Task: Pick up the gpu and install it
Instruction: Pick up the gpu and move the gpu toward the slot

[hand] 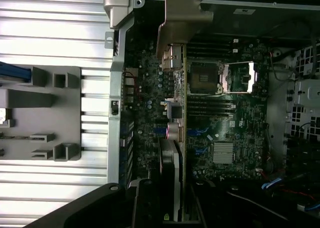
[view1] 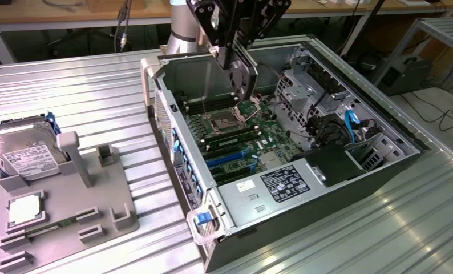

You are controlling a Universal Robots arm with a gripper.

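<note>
Exterior view | end effector (view1: 233, 60) holds gpu (view1: 246, 85) | above open case (view1: 310, 228)

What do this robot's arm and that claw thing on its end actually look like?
The arm is a smooth, rounded tube in pale silver-grey, like brushed metal. The gripper at its end is black: an open framework of angular links and struts that narrows to two slim fingers.

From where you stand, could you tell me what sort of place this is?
Probably a robotics lab: the fingers hold a gpu over an open computer case on a ribbed metal table, with cabled workbenches behind.
</note>
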